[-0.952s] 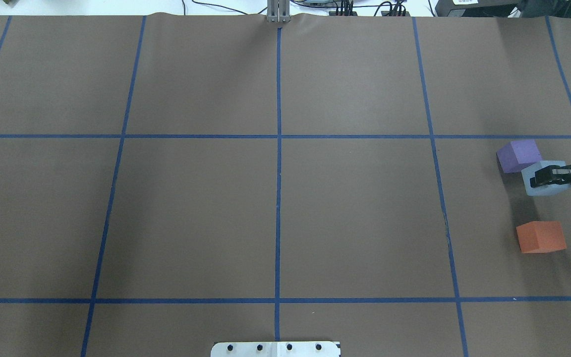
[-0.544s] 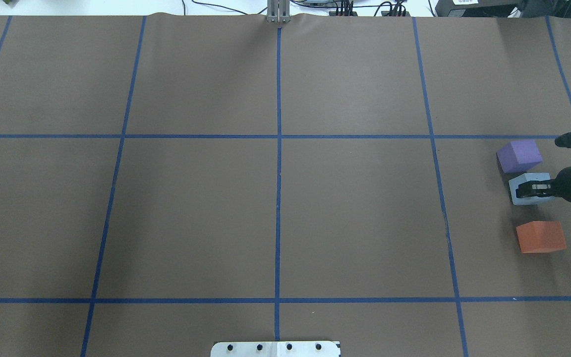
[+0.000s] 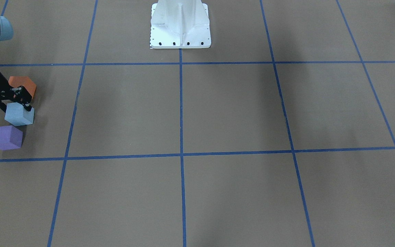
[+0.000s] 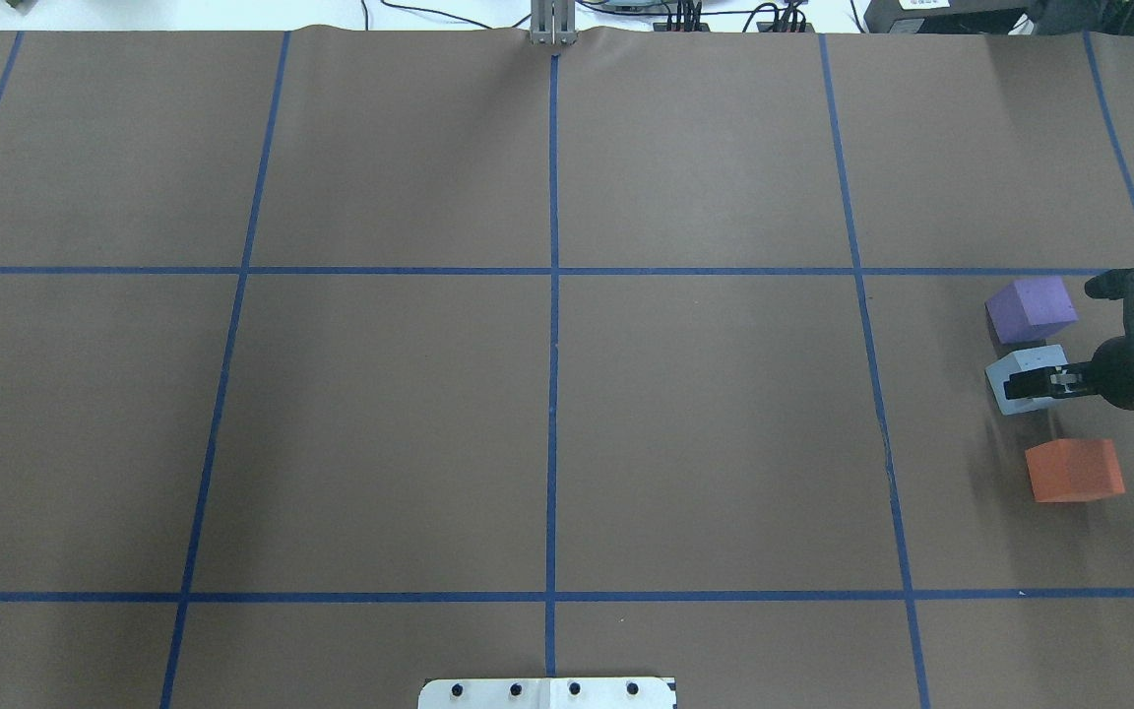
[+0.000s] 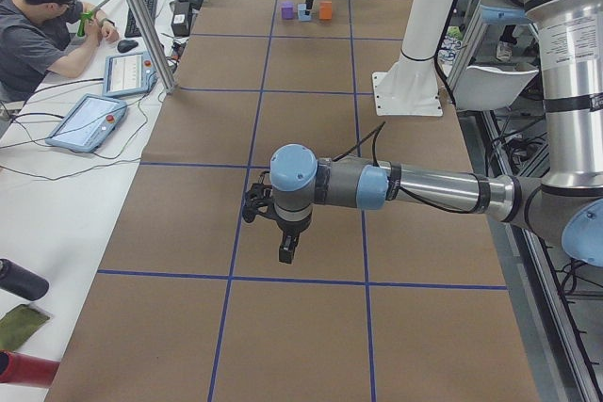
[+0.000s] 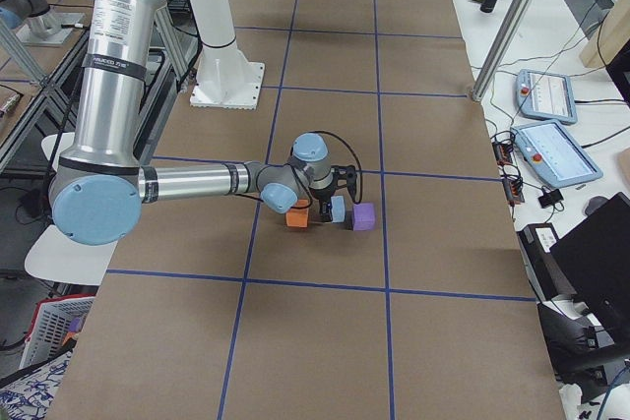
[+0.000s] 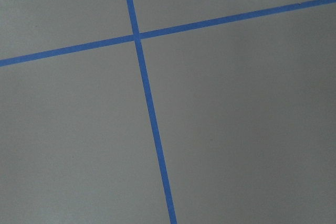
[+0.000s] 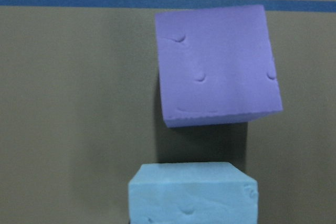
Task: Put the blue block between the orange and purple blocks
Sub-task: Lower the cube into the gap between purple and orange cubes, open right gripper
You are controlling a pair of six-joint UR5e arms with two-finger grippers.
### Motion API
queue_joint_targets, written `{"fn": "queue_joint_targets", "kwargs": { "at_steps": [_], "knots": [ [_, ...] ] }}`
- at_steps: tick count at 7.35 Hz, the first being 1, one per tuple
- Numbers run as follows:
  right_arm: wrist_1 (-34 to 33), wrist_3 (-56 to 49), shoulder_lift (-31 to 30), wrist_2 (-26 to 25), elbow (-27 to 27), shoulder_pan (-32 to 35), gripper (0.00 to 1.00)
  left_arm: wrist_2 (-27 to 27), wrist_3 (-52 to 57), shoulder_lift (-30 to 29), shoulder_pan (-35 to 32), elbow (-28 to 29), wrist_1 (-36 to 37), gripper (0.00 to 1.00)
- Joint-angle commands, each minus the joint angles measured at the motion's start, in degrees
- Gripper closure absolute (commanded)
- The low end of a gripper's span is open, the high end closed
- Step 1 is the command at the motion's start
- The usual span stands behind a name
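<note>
My right gripper point(image 4: 1038, 383) is opening around the light blue block point(image 4: 1012, 378), low over the table at the far right. The purple block point(image 4: 1032, 307) lies just beyond it and the orange block point(image 4: 1074, 470) nearer the robot. The blue block sits between them, shifted slightly toward the table's middle. The front view shows the same row: orange block point(image 3: 24, 85), blue block point(image 3: 19, 115), purple block point(image 3: 6, 137). The right wrist view shows the blue block point(image 8: 193, 192) with the purple block point(image 8: 218, 66) beyond it. My left gripper point(image 5: 285, 249) hangs over bare table; it is open.
The brown table cover carries a blue tape grid point(image 4: 553, 295). The robot's white base plate point(image 4: 547, 693) is at the near edge. The left wrist view shows only a tape crossing point(image 7: 136, 37). An operator point(image 5: 38, 25) sits at a side desk.
My right gripper has carried the blue block toward the table's middle and slightly nearer the robot, lowering it. It went from beside the purple block into the gap. The purple and orange blocks have not moved.
</note>
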Motion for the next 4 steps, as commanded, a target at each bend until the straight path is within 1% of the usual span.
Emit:
{"fn": "queue_joint_targets", "kwargs": {
  "at_steps": [1,2,3,4],
  "knots": [
    [-0.3,-6.6,-2.2,8.6,1.6,6.7,0.0,0.0,0.0,0.0,0.0,0.1,0.0,0.0],
    [-1.8,-11.2,-2.5,10.6,1.7,10.5,0.0,0.0,-0.1,-0.1,0.0,0.2,0.0,0.0],
    [-9.0,-18.2,-2.1,13.0,4.0,15.1,0.0,0.0,-0.1,-0.1,0.1,0.3,0.0,0.0],
    [-20.5,-26.7,-1.9,13.6,8.5,19.7,0.0,-0.3,-0.1,-0.1,0.0,0.3,0.0,0.0]
  ]
}}
